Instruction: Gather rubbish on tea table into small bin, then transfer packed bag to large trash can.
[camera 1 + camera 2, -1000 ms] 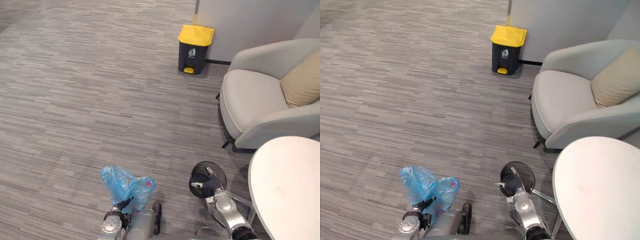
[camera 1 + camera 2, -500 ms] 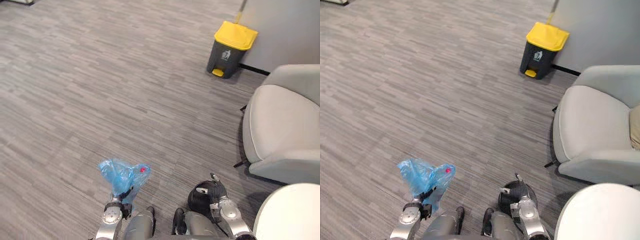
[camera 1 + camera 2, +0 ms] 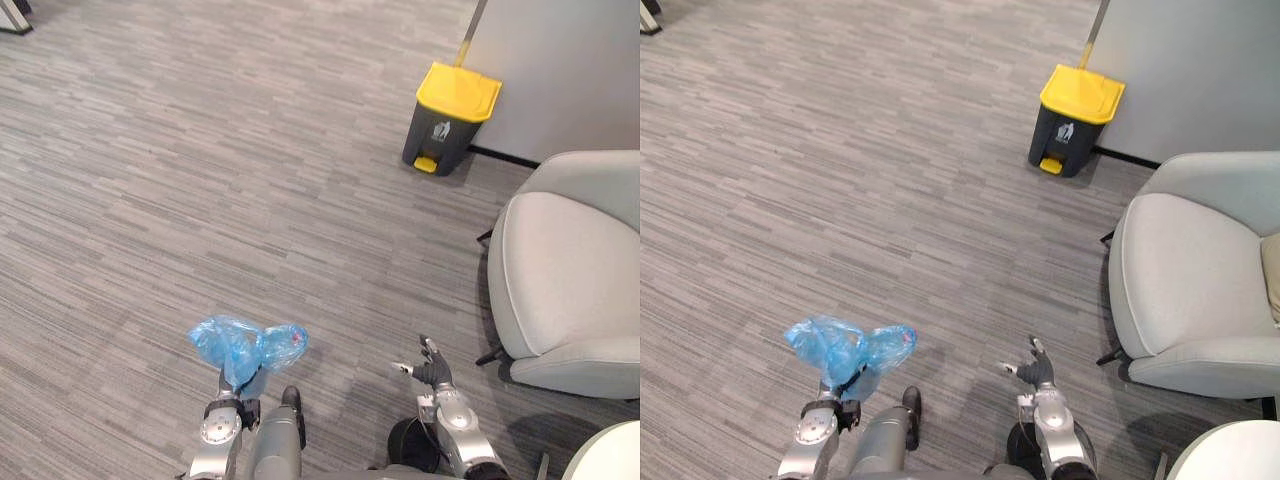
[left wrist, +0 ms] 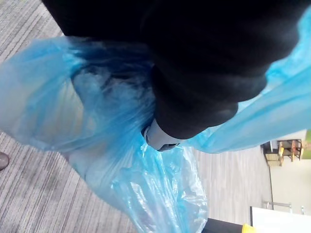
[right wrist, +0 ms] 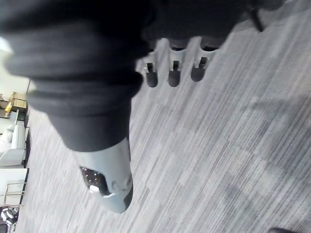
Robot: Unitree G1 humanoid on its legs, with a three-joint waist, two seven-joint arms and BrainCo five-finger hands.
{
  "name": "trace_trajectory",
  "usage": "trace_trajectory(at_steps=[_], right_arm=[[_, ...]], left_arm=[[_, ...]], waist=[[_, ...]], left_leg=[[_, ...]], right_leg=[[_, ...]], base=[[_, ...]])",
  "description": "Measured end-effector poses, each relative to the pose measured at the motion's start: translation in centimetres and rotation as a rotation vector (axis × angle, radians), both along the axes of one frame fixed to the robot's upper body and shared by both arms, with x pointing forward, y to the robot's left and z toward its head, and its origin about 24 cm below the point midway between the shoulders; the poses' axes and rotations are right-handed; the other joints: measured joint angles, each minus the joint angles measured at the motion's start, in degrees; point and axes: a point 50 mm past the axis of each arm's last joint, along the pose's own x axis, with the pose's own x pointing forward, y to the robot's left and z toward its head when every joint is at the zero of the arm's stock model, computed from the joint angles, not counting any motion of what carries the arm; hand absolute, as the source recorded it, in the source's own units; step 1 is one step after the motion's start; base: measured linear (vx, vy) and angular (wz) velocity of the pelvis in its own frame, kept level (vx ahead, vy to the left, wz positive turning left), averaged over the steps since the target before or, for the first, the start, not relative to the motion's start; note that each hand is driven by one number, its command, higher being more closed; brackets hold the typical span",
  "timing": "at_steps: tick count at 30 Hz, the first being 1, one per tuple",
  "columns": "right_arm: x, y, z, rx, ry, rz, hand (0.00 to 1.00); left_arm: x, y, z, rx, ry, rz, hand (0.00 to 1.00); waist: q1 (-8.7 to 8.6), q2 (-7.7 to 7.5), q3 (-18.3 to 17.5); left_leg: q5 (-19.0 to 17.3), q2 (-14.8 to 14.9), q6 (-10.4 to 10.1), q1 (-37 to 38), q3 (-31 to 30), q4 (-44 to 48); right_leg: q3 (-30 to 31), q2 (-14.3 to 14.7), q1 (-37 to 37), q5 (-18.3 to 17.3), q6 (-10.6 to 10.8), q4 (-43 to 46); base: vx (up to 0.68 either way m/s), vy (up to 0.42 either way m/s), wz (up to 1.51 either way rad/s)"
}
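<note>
Left eye view: the table [image 3: 612,458] is cut off at the lower right corner and the chair [image 3: 565,270] at the right edge. The dark bin [image 3: 408,442] sits half hidden behind the right arm. Bare floor [image 3: 200,180] lies open up to the yellow-lidded can [image 3: 449,118], far ahead by the wall. The left hand [image 3: 232,402] grips the blue bag [image 3: 245,343] by its gathered neck, and the bag hangs below the hand. The right hand [image 3: 432,368] is empty.

Right eye view: same layout.

Left wrist view: plastic wraps the hand and hides most of its fingers.

Right wrist view: 3 fingers [image 5: 174,77] show, relaxed, side by side, touching nothing.
</note>
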Motion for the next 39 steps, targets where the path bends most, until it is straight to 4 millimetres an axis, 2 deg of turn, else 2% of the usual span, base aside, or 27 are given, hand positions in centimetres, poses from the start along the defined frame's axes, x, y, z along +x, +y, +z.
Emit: trace_trajectory(at_steps=[2, 3, 5, 6, 8, 10, 11, 12, 13, 17, 18, 19, 20, 21, 22, 25, 27, 28, 29, 30, 31, 32, 33, 34, 36, 37, 39], right_arm=[[-0.2, 0.0, -0.1, 0.001, 0.006, -0.001, 0.0], [-0.9, 0.1, -0.5, 0.005, 0.027, -0.005, 0.0], [-1.7, 0.4, -1.0, 0.009, 0.051, 0.005, 0.0], [-2.1, 1.0, -1.2, 0.002, 0.067, 0.034, 0.0], [-2.2, 1.3, -1.3, 0.003, 0.075, 0.04, 0.0], [-2.2, 1.4, -1.4, 0.007, 0.081, 0.04, 0.0], [-2.3, 1.4, -1.5, 0.006, 0.088, 0.04, 0.0], [-2.4, 1.3, -1.6, -0.004, 0.095, 0.043, 0.0], [-2.3, 0.9, -1.8, -0.019, 0.109, 0.045, 0.0], [-2.5, 0.5, -2.0, -0.026, 0.129, 0.037, 0.0], [-2.8, 0.6, -2.2, -0.02, 0.144, 0.034, 0.0], [-3.0, 0.8, -2.3, -0.019, 0.146, 0.04, 0.0], [-2.9, 0.9, -2.2, -0.018, 0.142, 0.044, 0.0], [-2.7, 1.2, -2.1, -0.013, 0.133, 0.047, 0.0], [-2.4, 1.2, -2.0, -0.011, 0.127, 0.047, 0.0], [-1.7, 1.2, -1.6, -0.008, 0.105, 0.045, 0.0], [-1.6, 1.1, -1.5, -0.009, 0.104, 0.037, 0.0], [-1.5, 0.9, -1.5, -0.01, 0.103, 0.034, 0.0], [-1.2, 0.3, -1.3, -0.022, 0.096, 0.02, 0.0], [-1.1, 0.4, -1.4, -0.011, 0.102, 0.003, 0.0], [-1.0, 0.5, -1.4, -0.01, 0.097, 0.003, 0.0], [-0.9, 0.5, -1.3, -0.01, 0.094, 0.002, 0.0], [-0.4, 0.7, -0.9, -0.007, 0.072, 0.009, 0.0], [-0.3, 0.7, -0.8, -0.007, 0.064, 0.01, 0.0], [-0.5, 0.7, -0.8, -0.006, 0.067, 0.01, 0.0], [-1.0, 0.9, -1.1, -0.003, 0.078, 0.011, 0.0], [-2.2, 1.0, -1.6, 0.007, 0.103, 0.005, 0.0]], left_arm=[[0.0, -0.5, 0.0, 0.002, 0.003, -0.032, 1.0], [-0.2, -1.0, -0.2, -0.002, 0.011, -0.055, 1.0], [-0.3, -1.2, -0.3, -0.004, 0.017, -0.06, 1.0], [-0.4, -1.2, -0.1, -0.004, 0.009, -0.06, 1.0], [-0.1, -0.9, 0.4, 0.004, -0.016, -0.057, 1.0], [0.0, -0.8, 0.5, 0.009, -0.023, -0.058, 1.0], [0.0, -0.4, 0.6, 0.021, -0.021, -0.055, 1.0], [-0.1, -0.1, 0.4, 0.025, -0.011, -0.048, 1.0], [-0.2, -0.3, 0.2, 0.017, 0.001, -0.046, 1.0], [0.5, -0.2, 0.6, 0.01, -0.023, -0.028, 1.0], [0.4, -0.1, 0.6, 0.002, -0.023, -0.008, 1.0], [0.4, -0.1, 0.6, -0.004, -0.025, 0.001, 1.0], [0.3, -0.2, 0.7, -0.015, -0.033, 0.013, 1.0], [0.1, -0.1, 0.9, -0.018, -0.043, 0.023, 1.0], [0.1, -0.1, 1.0, -0.018, -0.049, 0.026, 1.0], [0.0, 0.1, 1.0, -0.018, -0.045, 0.033, 1.0], [-0.2, 0.1, 0.9, -0.021, -0.039, 0.036, 1.0], [-0.2, 0.1, 0.8, -0.022, -0.036, 0.041, 1.0], [-0.3, 0.1, 0.7, -0.025, -0.031, 0.045, 1.0], [-0.3, 0.1, 0.5, -0.025, -0.019, 0.044, 1.0], [-0.2, 0.1, 0.5, -0.025, -0.02, 0.043, 1.0], [0.2, 0.1, 0.7, -0.026, -0.033, 0.041, 1.0], [0.2, 0.0, 0.8, -0.026, -0.036, 0.038, 1.0], [0.3, -0.1, 0.8, -0.026, -0.037, 0.035, 1.0], [0.1, -0.3, 0.8, -0.024, -0.034, 0.016, 1.0], [0.3, -0.7, 0.9, -0.021, -0.038, -0.007, 1.0], [0.3, -0.3, 0.9, -0.006, -0.036, -0.01, 1.0]], waist=[[-0.1, -0.12, -0.13], [-0.22, -0.49, -0.14], [-1.04, -0.54, -0.08], [-2.0, -0.8, 0.05], [-3.1, -1.03, 0.19], [-3.22, -2.19, -0.43], [-3.1, -3.63, -1.09], [-3.18, -4.46, -1.64], [-3.0, -2.79, -2.0], [-3.48, -1.02, -1.88], [-3.45, -0.9, -1.8], [-3.33, -0.27, -1.43], [-2.88, 0.58, -0.77], [-1.64, 0.69, -0.72], [-1.32, 0.55, -0.66], [0.08, -0.02, -0.64], [0.31, -0.55, -0.48], [0.37, -0.58, -0.43], [0.61, -0.24, -0.64], [1.27, -1.7, -0.86], [1.44, -2.02, -1.09], [1.68, -2.04, -1.1], [1.71, -2.28, -1.25], [1.81, -2.28, -1.22], [1.58, -1.19, -1.24], [1.47, -1.24, -1.15], [0.87, -1.42, -1.26]], left_leg=[[-1.5, -0.16, 0.28, 1.98, 1.48, -0.67], [-2.64, -0.71, 0.6, 4.36, 2.97, -1.43], [-3.94, -0.82, 0.82, 6.81, 3.39, -1.68], [-4.81, -0.78, 0.72, 9.12, 3.39, -2.23], [-5.83, -0.41, 0.36, 10.83, 3.38, -2.71], [-6.68, -0.18, -0.53, 12.05, 3.48, -2.73], [-7.55, -0.44, -1.29, 12.84, 3.94, -2.3], [-8.55, -0.67, -2.64, 13.16, 3.34, -1.51], [-8.87, 0.89, -3.38, 13.77, 1.44, -2.0], [-8.76, 3.43, -4.79, 14.39, -1.32, -1.24], [-8.8, 4.55, -4.87, 13.26, -3.05, 4.3], [-8.04, 6.1, -5.9, 11.07, -4.71, 12.65], [-5.22, 8.66, -6.07, 6.84, -5.99, 24.65], [-6.13, 10.12, -4.84, 3.41, -6.1, 32.01], [-6.41, 10.35, -4.41, 1.89, -6.04, 33.29], [-7.41, 8.94, -3.36, -4.35, -4.65, 26.76], [-6.85, 4.63, -3.9, -6.18, -5.07, 13.79], [-5.9, 3.53, -4.74, -6.1, -5.26, 9.22], [1.47, 1.94, -4.26, -5.42, -6.1, 0.35], [4.49, 0.44, -1.39, -3.89, -3.91, -0.57], [3.66, 0.06, -0.43, -3.9, -3.14, -0.15], [2.07, -0.09, 0.88, -4.08, -2.24, 1.36], [-0.04, -1.03, 3.29, -3.51, -0.44, 3.75], [-0.8, -1.47, 4.05, -2.63, 0.18, 4.16], [-4.3, -2.08, 4.18, 2.55, 0.94, 3.21], [-6.32, -2.38, 3.84, 5.39, 0.97, 2.3], [-8.06, -2.88, 3.88, 9.29, 0.85, 1.63]], right_leg=[[1.16, -0.7, -4.78, 0.35, 1.08, 11.13], [1.12, -2.13, -10.69, 3.04, 4.26, 23.51], [0.38, -2.73, -14.84, 3.44, 3.35, 32.11], [-2.35, -2.85, -18.2, 2.4, 1.64, 35.31], [-7.04, -2.9, -22.1, 1.3, 0.31, 33.5], [-11.85, -2.94, -24.18, 1.68, -0.29, 25.03], [-14.33, -2.83, -24.26, 4.28, -1.05, 15.91], [-15.28, -2.39, -23.73, 7.01, -5.34, 12.36], [-15.95, -0.1, -21.83, 6.87, -5.46, 10.27], [-18.18, 2.99, -19.06, 4.05, -6.37, 8.03], [-18.7, 3.9, -16.78, 3.32, -6.66, 7.14], [-18.99, 5.25, -13.96, 2.65, -6.9, 5.93], [-18.3, 6.9, -10.5, 1.54, -7.99, 4.95], [-16.65, 7.92, -8.82, -0.06, -8.99, 4.71], [-15.81, 8.09, -8.2, -0.43, -9.02, 4.52], [-12.38, 7.77, -5.28, -0.64, -8.14, 0.87], [-10.35, 5.56, -2.27, -0.55, -5.56, -2.11], [-9.83, 4.93, -1.61, -0.7, -4.92, -2.72], [-8.37, 4.0, -0.57, -1.46, -2.65, -3.47], [-6.82, 2.12, 0.02, -1.57, -1.54, -4.49], [-6.65, 1.39, 0.03, -0.69, -1.28, -5.05], [-6.55, 0.64, 0.14, 0.48, 0.17, -5.32], [-6.33, -1.12, 1.21, 1.15, 1.36, -5.09], [-5.96, -1.75, 1.13, 1.36, 1.69, -3.5], [-4.44, -3.01, -2.89, 2.96, 4.39, 11.12], [-3.4, -3.87, -8.28, 4.71, 5.3, 24.33], [-2.64, -3.71, -15.74, 4.17, 4.42, 38.83]], base=[[0.11, 0.184, -0.42], [0.12, 0.128, -0.43], [0.14, 0.082, -0.25], [0.17, 0.027, -0.1], [0.22, -0.059, -0.01], [0.28, -0.165, 0.03], [0.33, -0.191, 0.02], [0.43, -0.2, -0.12], [0.29, -0.11, -0.12], [0.34, -0.114, 0.06], [0.35, -0.126, 0.07], [0.35, -0.116, -0.08], [0.4, -0.048, -0.38], [0.32, 0.003, -0.56], [0.37, 0.033, -0.69], [0.33, 0.1, -0.56], [0.41, 0.238, -0.39], [0.44, 0.299, -0.46], [0.48, 0.326, -0.52], [0.48, 0.313, -0.46], [0.48, 0.286, -0.35], [0.42, 0.267, -0.28], [0.4, 0.278, -0.33], [0.42, 0.315, -0.4], [0.35, 0.25, -0.33], [0.21, 0.14, -0.09], [0.27, 0.105, 0.07]])
